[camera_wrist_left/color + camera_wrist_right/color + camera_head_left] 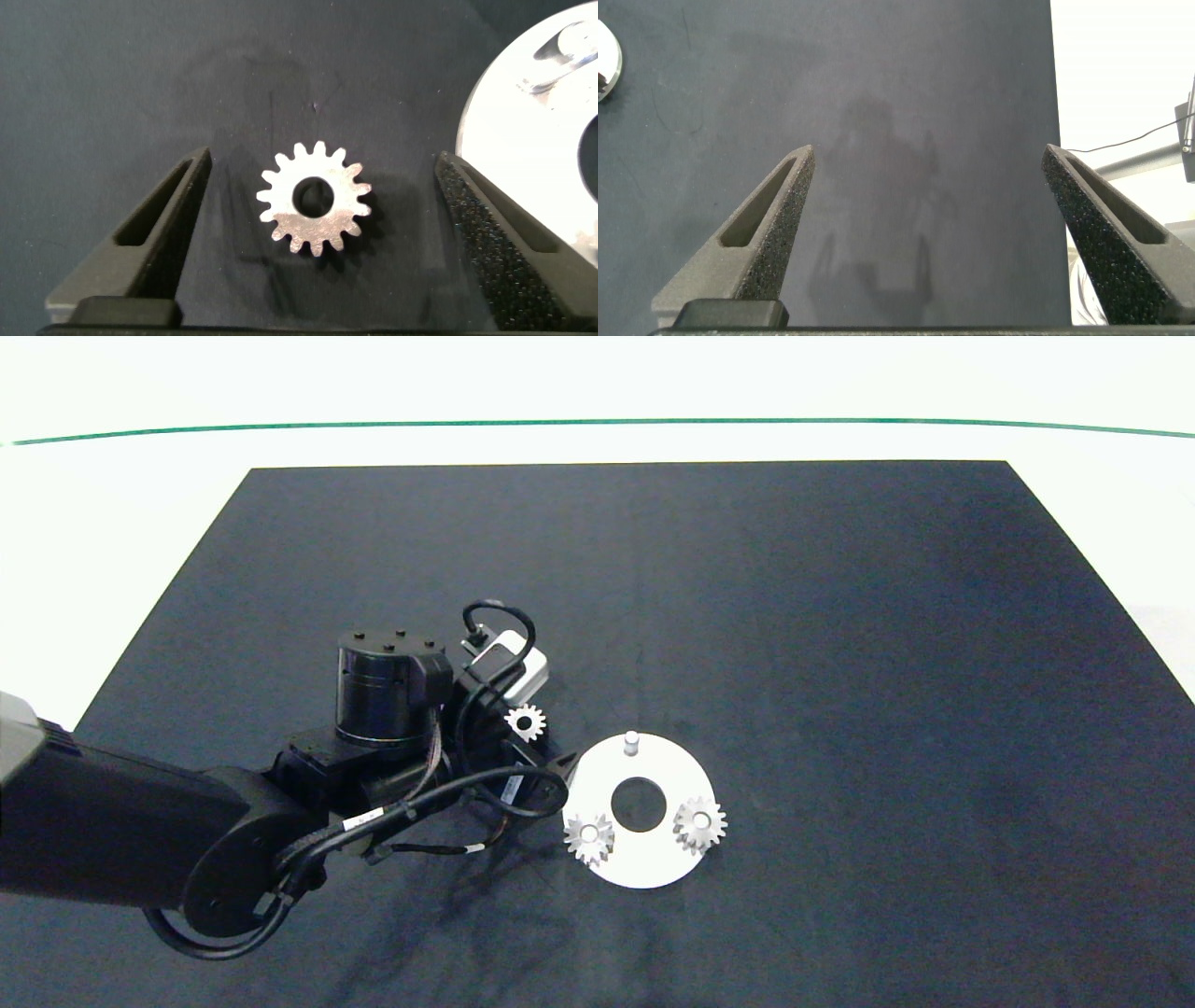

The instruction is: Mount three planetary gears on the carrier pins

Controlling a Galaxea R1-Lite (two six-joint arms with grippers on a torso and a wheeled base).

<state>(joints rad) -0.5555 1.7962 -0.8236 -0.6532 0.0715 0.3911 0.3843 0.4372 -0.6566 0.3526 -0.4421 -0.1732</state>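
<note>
Two planetary gears [588,837] sit on carrier pins low on the disc [644,868]; the upper pin [631,739] is bare; the left claw [318,201], spread, straddles the third gear [315,198] on the surface left of the disc.

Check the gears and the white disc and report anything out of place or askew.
Nothing looks damaged. Two gears sit on the white disc; one pin stands bare. The third gear lies flat on the dark mat beside the disc, between the open left gripper fingers, not yet gripped.
</note>
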